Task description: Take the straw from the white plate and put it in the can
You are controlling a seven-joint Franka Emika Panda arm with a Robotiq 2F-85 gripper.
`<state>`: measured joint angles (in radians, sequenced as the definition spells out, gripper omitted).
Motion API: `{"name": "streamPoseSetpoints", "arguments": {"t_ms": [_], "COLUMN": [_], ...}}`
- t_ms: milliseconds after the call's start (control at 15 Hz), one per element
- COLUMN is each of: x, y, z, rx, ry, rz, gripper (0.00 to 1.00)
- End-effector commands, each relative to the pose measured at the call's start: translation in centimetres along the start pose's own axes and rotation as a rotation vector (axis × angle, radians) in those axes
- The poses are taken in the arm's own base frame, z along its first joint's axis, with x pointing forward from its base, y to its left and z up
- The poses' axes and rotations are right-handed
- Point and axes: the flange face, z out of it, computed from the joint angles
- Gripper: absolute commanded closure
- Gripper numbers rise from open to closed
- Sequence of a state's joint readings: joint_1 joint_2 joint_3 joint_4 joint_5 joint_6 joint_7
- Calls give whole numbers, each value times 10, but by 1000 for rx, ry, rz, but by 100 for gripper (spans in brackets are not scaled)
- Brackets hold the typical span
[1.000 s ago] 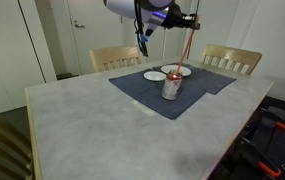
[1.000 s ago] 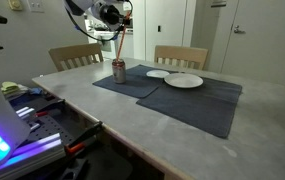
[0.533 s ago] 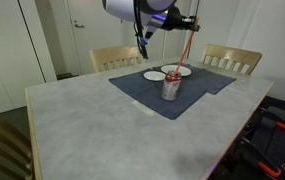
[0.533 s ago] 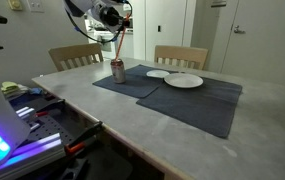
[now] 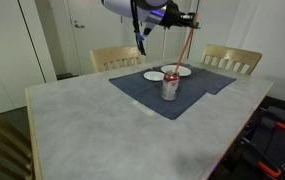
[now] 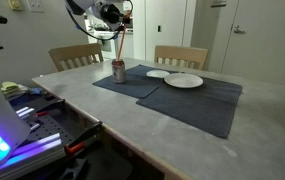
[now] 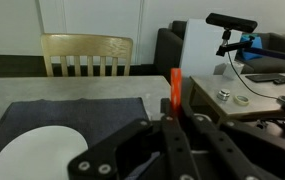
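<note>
Worktop (image 5: 82, 120): pale stone-look top carrying two dark mats (image 6: 197, 105), with the can and both dishes on them.

White plate (image 6: 183, 81): lies flat, apart from the can, with a smaller dish (image 6: 157, 74) between the two. We see no straw on it.

Can (image 6: 119, 71): stands upright on one of the mats.

Straw (image 6: 121, 45): hangs nearly upright in the can. Its top end is pinched in the jaws, which are closed on it. The wrist view shows it rising between the two fingers. The lower tip is inside the can, through its opening.

Our judgement: pick-up is done and the insertion step is in hand. The next move is to let go of the straw. Release should come only once the can holds the straw.
</note>
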<state>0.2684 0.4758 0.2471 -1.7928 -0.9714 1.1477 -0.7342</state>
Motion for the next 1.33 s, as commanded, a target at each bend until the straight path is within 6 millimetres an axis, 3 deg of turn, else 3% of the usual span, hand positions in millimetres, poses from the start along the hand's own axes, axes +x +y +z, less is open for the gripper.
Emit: {"name": "streamPoseSetpoints", "arguments": {"t_ms": [0, 1267], "x": [-7, 10], "y": [5, 2], "z": [-1, -12], "rx": [-2, -17], "ry": [-27, 0], "rz": [7, -22], "gripper": [98, 98]}}
